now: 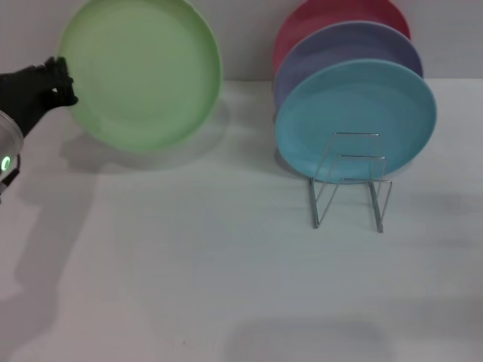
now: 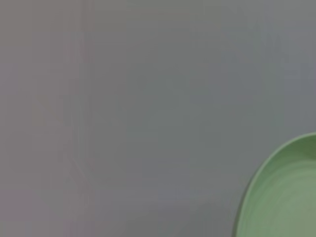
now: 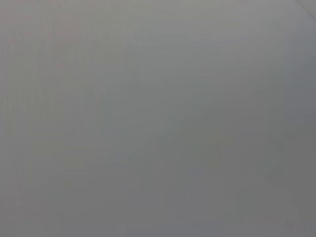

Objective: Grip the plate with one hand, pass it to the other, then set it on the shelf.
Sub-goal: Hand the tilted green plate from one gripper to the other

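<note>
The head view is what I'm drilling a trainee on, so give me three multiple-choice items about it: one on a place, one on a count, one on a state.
1. Where does the wire rack stand?
A. On the robot's right side of the table
B. On its left side
C. Under the green plate

2. How many plates stand in the rack?
A. One
B. Two
C. Three

3. How is the green plate right now?
A. Flat on the table
B. Held up off the table, gripped at its rim
C. Slotted in the rack

Key: 1 A, it sits right of centre. 2 C, turquoise, lavender and red. 3 B, the left gripper holds its edge above its shadow.
</note>
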Available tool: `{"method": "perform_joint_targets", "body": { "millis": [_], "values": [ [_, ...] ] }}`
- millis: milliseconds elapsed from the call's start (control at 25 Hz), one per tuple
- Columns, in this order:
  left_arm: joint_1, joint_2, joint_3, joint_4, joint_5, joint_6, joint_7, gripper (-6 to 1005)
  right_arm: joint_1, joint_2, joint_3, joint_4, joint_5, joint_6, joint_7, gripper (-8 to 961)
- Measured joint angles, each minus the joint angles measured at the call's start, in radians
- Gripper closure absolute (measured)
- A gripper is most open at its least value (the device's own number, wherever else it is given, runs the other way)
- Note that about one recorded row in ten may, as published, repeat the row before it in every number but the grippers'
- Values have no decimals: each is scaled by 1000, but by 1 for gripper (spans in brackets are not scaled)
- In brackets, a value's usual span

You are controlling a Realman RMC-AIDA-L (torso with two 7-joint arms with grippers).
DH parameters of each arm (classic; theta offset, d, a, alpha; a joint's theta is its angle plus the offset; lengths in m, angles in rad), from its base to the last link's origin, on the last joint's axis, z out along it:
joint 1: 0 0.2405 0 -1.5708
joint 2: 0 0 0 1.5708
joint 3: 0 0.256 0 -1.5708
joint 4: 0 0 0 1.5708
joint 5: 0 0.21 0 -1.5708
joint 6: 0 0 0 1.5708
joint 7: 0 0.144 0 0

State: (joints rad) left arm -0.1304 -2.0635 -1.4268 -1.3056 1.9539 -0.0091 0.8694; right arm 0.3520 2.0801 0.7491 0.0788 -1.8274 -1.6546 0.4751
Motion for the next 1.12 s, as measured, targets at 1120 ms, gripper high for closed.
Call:
{"method": "perform_joint_targets", "body": {
  "millis": [1120],
  "values": [
    [-66,-5,429,672,602,1188,-976,948,-66,1,-262,59,-3,-130,-105,288]
  ]
}}
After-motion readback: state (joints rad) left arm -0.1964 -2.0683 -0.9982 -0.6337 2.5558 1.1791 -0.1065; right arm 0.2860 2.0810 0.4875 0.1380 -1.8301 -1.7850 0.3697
